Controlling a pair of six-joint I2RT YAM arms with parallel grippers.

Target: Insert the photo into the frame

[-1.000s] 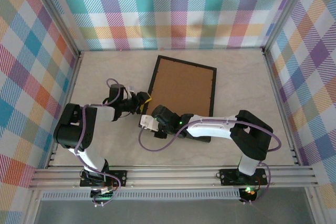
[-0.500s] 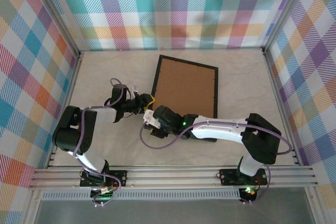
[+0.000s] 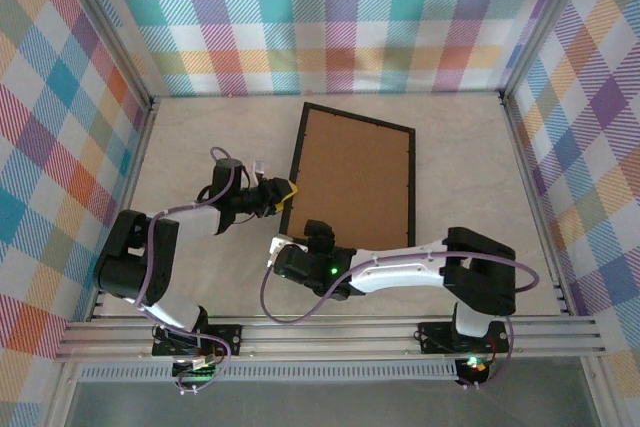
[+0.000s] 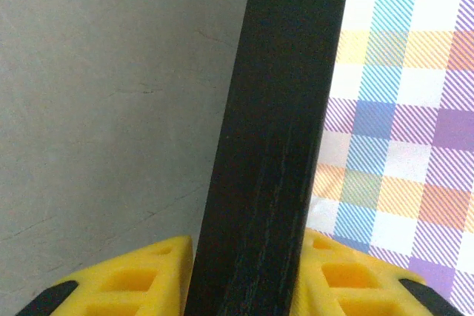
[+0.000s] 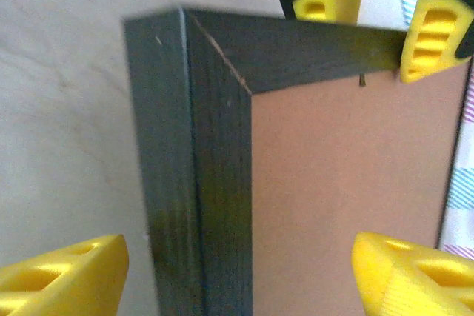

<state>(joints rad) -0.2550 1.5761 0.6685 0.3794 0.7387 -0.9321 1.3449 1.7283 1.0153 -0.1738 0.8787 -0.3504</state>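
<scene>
A thin black rectangular picture frame (image 3: 350, 172) lies back-up on the pale marbled counter (image 3: 190, 137). Its brown board faces the ceiling, and it is turned slightly so its long sides slant toward the near left.

The left arm (image 3: 195, 217) comes in low from the near-left corner, elbow folded. Its forearm runs flat over the counter to about the middle of the frame's left rail. The left jaws are closed on that rail. From the left wrist, the black edge of the frame (image 4: 266, 146) fills the gap between two yellow ribbed pads (image 4: 126, 286), one against each side (whether that edge is raised off the counter, I cannot tell).

The right arm (image 3: 400, 259) is stretched out leftward, lying across the frame's near rail with its wrist by the near-left corner. The right jaws stand wide open. Their yellow pads (image 5: 59, 271) sit far apart, with the corner of the frame (image 5: 192, 109) between them and touching neither.

A broad patch of bare counter lies left of the frame. A narrower strip runs between its right rail and the plaid side wall (image 3: 580, 147). The far rail sits near the back wall but apart from it.
</scene>
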